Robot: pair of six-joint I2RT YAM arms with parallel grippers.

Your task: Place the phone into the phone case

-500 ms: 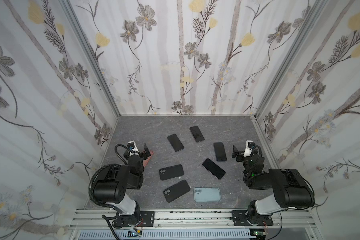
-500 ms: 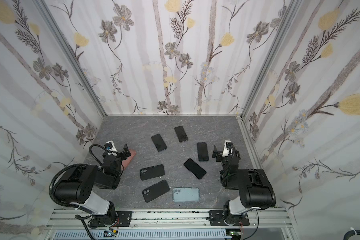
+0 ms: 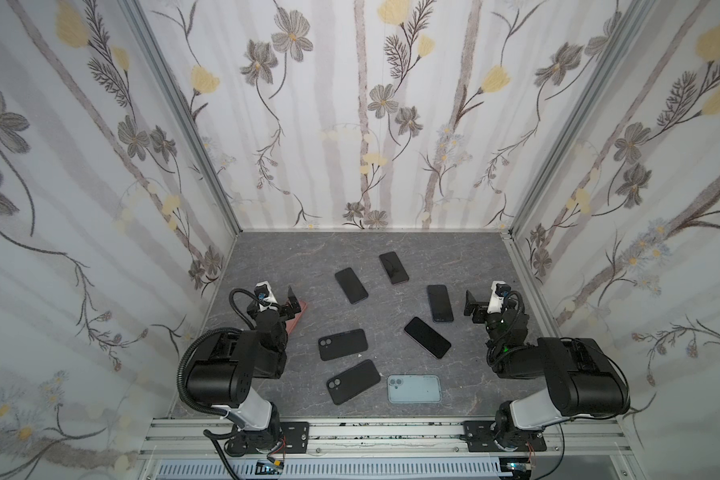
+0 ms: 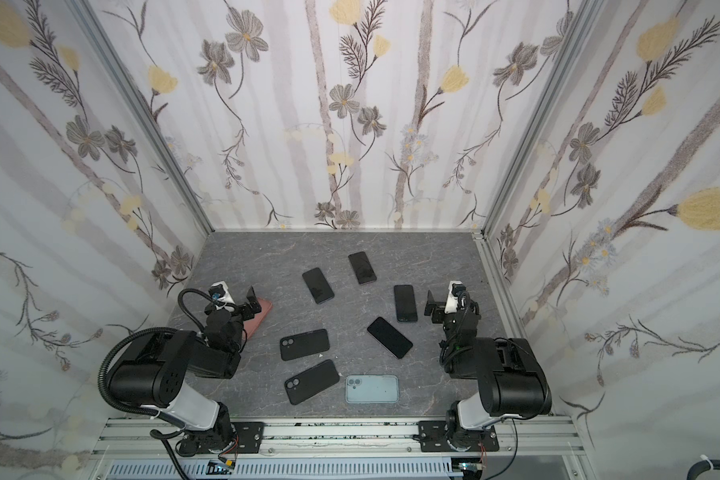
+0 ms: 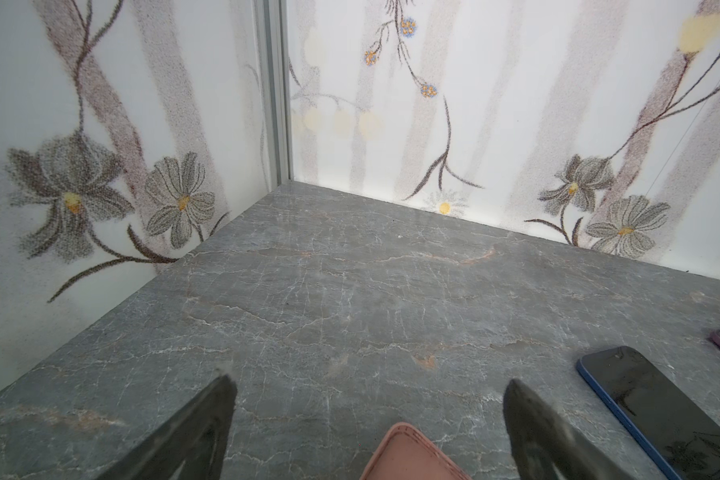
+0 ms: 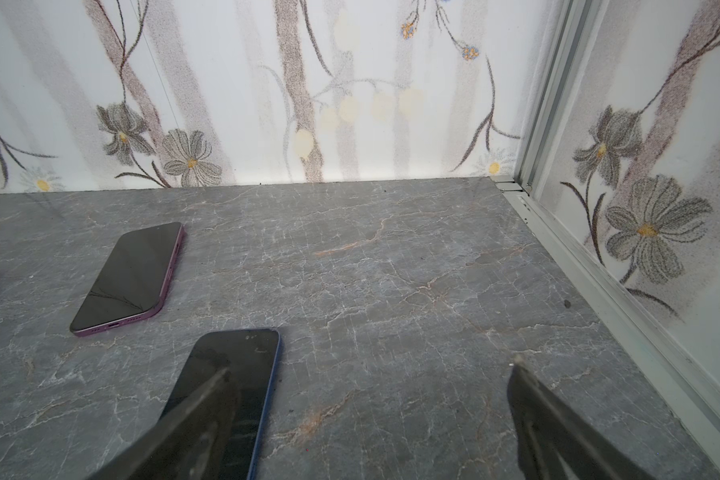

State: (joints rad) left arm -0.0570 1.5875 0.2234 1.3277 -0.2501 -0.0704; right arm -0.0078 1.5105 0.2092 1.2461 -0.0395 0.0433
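Note:
Several dark-screened phones lie face up on the grey marbled floor, among them a blue-edged phone (image 3: 439, 303) (image 6: 246, 365) and a purple-edged phone (image 3: 393, 267) (image 6: 129, 276). Two black phone cases (image 3: 343, 344) (image 3: 353, 381) and a pale blue case (image 3: 414, 388) lie nearer the front. A pink case (image 3: 300, 316) (image 5: 408, 455) sits under my left gripper (image 3: 284, 303) (image 5: 371, 384), which is open with only floor and the case's corner between its fingers. My right gripper (image 3: 474, 306) (image 6: 370, 370) is open over bare floor, one finger above the blue-edged phone.
Flowered walls close in the floor at the left, back and right, with a metal rail (image 6: 599, 266) along the right wall's foot. Another blue-edged phone (image 5: 649, 407) lies to the side of my left gripper. An aluminium frame (image 3: 383, 432) runs along the front.

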